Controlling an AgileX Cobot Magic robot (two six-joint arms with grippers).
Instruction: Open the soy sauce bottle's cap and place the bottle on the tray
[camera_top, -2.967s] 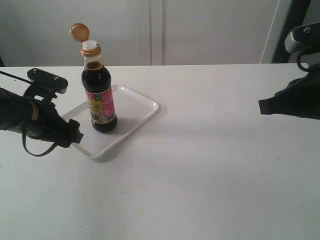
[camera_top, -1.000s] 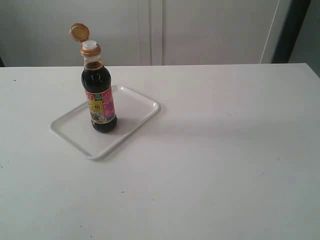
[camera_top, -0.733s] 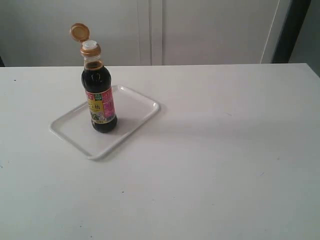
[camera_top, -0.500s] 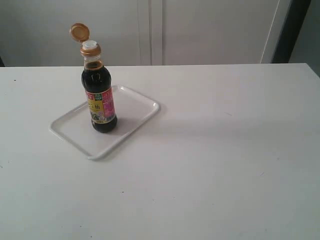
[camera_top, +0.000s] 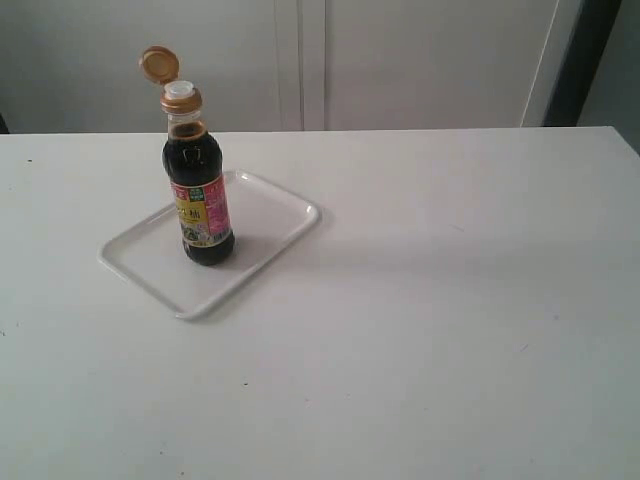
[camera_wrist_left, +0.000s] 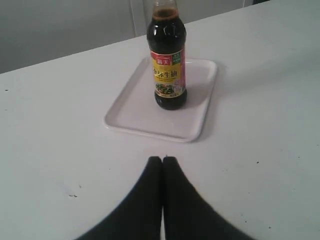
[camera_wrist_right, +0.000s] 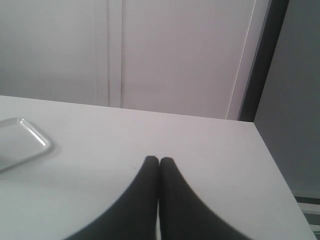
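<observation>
Bottle upright on tray, cap flipped open, both arms pulled back out of the exterior view.

Exterior view: three seconds ago both arms reached in from the left and right edges; now neither shows. The soy sauce bottle stands where it stood, upright on the tray, its cap hinged back above the white spout. The white surface lies before pale wall panels, with a dark upright at far right.
Left wrist view: the left gripper has its fingers pressed together, apart from the tray's near rim. The bottle's label is pink, yellow and green with Chinese characters too small to read surely.
Right wrist view: the right gripper has its fingers pressed together over bare surface; a tray corner shows.
</observation>
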